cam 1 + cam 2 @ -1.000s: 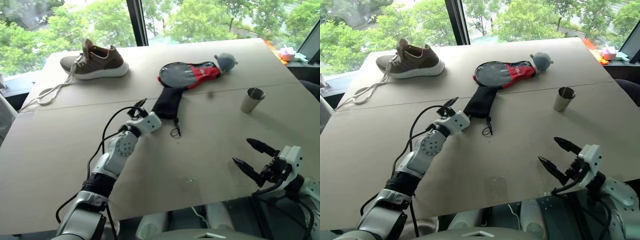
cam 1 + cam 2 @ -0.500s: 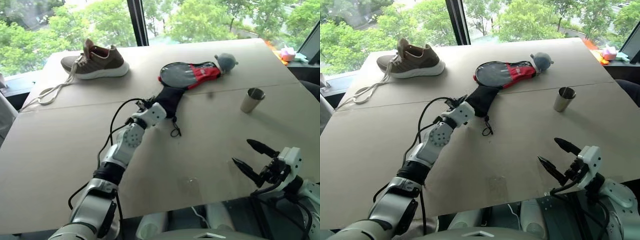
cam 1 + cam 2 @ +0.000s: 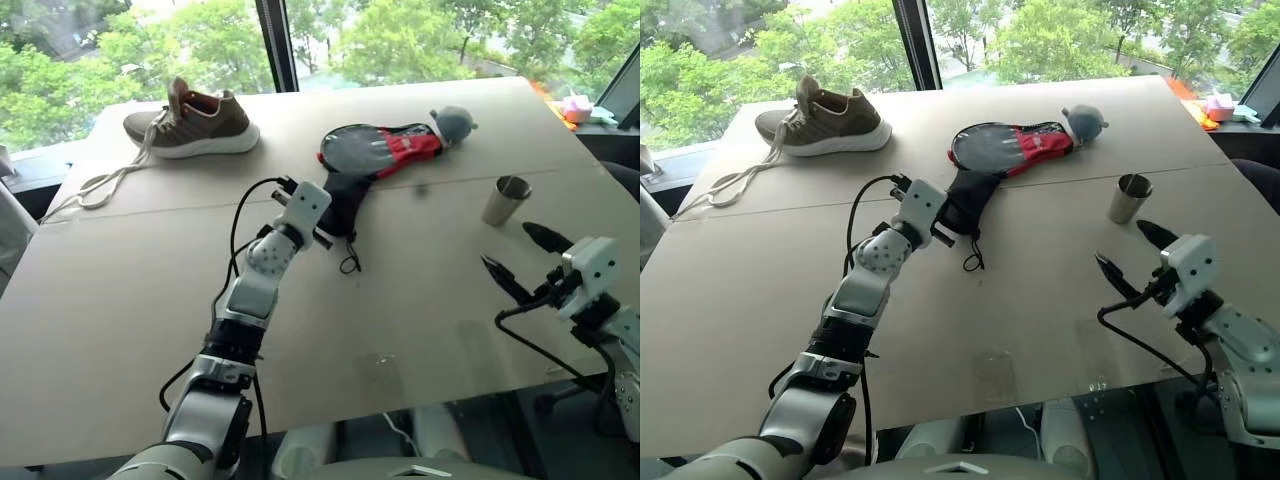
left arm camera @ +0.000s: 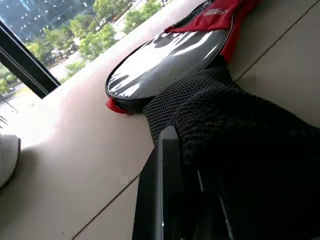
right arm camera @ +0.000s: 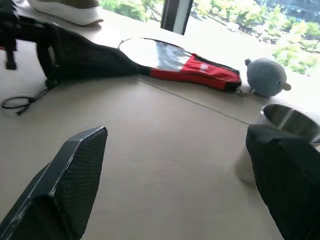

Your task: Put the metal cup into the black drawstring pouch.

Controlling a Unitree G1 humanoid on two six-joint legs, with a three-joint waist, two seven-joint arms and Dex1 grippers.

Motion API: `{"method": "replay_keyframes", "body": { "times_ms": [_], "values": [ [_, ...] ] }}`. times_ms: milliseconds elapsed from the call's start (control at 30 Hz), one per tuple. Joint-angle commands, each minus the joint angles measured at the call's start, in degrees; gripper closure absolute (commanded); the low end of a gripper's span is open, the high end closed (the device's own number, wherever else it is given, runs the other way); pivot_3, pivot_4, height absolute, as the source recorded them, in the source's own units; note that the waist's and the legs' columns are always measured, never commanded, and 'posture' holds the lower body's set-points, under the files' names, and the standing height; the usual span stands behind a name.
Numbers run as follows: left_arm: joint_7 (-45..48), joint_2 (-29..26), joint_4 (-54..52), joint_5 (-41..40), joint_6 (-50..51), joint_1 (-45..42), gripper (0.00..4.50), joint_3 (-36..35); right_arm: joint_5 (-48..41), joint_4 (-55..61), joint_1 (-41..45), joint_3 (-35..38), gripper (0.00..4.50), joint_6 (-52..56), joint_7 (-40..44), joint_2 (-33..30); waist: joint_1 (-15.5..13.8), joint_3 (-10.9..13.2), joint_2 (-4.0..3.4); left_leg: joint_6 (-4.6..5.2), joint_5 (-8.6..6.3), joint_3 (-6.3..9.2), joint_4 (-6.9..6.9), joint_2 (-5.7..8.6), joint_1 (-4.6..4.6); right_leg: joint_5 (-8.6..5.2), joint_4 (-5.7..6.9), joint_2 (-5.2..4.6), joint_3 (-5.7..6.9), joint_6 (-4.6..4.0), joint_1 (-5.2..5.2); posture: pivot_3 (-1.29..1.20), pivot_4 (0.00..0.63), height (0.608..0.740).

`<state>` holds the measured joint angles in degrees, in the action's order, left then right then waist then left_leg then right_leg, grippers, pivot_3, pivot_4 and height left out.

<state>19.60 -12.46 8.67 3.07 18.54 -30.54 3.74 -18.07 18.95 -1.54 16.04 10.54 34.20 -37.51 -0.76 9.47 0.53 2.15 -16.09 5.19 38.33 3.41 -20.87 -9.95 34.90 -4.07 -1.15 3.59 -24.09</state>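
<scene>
Left gripper [image 3: 318, 212] at the near end of the black drawstring pouch [image 3: 345, 203], fingers pressed together and pinching the fabric. The left wrist view shows this best: one finger [image 4: 159, 200] lies flat against the dark mesh cloth, which bulges past it. From the head views the pinch is hidden behind the white wrist housing.

Pouch lies mid-desk [image 3: 120, 300], long axis running from the gripped near end away toward the window. Far end touches or tucks under the oval black-and-red case [image 3: 381, 148]; cannot tell which. Its thin cord [image 3: 349, 263] trails loose on the desk at the near end, toward the robot.

Metal cup [image 3: 505, 200] stands upright, rim up, on the right side of the desk, well apart from the pouch. Right gripper [image 3: 522, 262] hangs near it, on the robot's side, fingers spread wide, nothing between them. In the right wrist view the cup's rim [image 5: 292, 120] sits just behind one finger [image 5: 287, 175]; a small grey plush [image 5: 266, 77] lies beyond, at the case's end.

Brown sneaker [image 3: 193, 121] at the far left, laces trailing.
</scene>
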Motion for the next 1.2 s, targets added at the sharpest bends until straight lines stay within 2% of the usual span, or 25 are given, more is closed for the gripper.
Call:
{"method": "replay_keyframes", "body": {
  "times_ms": [33,200,367,667,967,1000,1100,1200],
  "values": [
    [1.92,2.05,-8.69,-6.2,11.29,-1.46,4.48,-1.81,5.16,-3.78,8.19,0.39,0.0,4.92,-2.26,-6.2,0.17,0.02,0.03,-0.15,0.09,-0.02,-0.02,0.04,-0.01,0.0,0.0,-0.02,-0.03,0.0,-0.03,0.0,0.15,0.74],
    [1.0,4.37,-12.32,-10.75,20.86,-3.96,4.48,-3.59,8.65,-14.5,18.96,-6.89,0.0,5.81,4.32,-11.45,0.09,0.01,0.07,-0.19,0.12,-0.11,-0.03,0.0,0.01,0.0,-0.04,0.05,0.08,-0.03,0.03,0.0,0.15,0.74],
    [0.51,5.01,-13.45,-13.37,26.73,-5.98,4.48,-4.19,11.77,-25.76,29.31,-14.98,0.0,4.13,11.68,-11.84,0.17,0.04,0.09,-0.21,0.13,-0.13,-0.01,0.02,0.0,0.01,-0.1,0.01,-0.07,-0.02,0.03,0.0,0.15,0.74],
    [2.1,3.74,-16.95,-16.59,29.77,-5.53,4.48,-3.53,16.07,-36.81,36.82,-21.96,0.0,2.72,18.29,-10.82,0.04,0.04,0.1,-0.25,0.14,-0.06,-0.05,0.02,-0.09,0.02,-0.12,0.0,-0.09,-0.02,-0.09,0.0,0.15,0.74],
    [1.34,3.62,-16.96,-18.69,30.11,-5.98,4.5,-4.63,17.21,-35.38,35.98,-21.18,4.3,3.61,20.25,-11.8,0.08,0.04,0.08,-0.26,0.14,-0.07,-0.04,0.02,-0.13,0.02,-0.11,-0.01,-0.11,-0.03,-0.13,0.0,0.15,0.74],
    [1.21,3.82,-17.02,-19.16,30.61,-6.11,4.5,-4.98,17.26,-34.97,35.73,-20.76,4.43,3.34,19.99,-11.81,0.08,0.03,0.1,-0.26,0.14,-0.07,-0.04,0.02,-0.12,0.02,-0.1,-0.01,-0.11,-0.03,-0.13,0.0,0.15,0.74],
    [0.78,4.42,-17.27,-20.82,32.3,-6.6,4.5,-5.78,17.5,-31.74,34.69,-19.44,4.43,2.0,18.73,-12.25,0.11,0.04,0.1,-0.26,0.14,-0.07,-0.04,0.02,-0.13,0.02,-0.1,-0.01,-0.11,-0.03,-0.14,0.0,0.15,0.74],
    [0.6,4.47,-17.81,-21.72,33.69,-6.98,4.5,-5.47,12.65,-21.5,33.65,-16.47,4.43,5.39,18.24,-10.55,0.26,0.05,0.09,-0.27,0.14,-0.07,-0.05,0.01,-0.15,0.02,-0.09,0.0,-0.12,-0.02,-0.18,0.0,0.15,0.74]
  ]
}}
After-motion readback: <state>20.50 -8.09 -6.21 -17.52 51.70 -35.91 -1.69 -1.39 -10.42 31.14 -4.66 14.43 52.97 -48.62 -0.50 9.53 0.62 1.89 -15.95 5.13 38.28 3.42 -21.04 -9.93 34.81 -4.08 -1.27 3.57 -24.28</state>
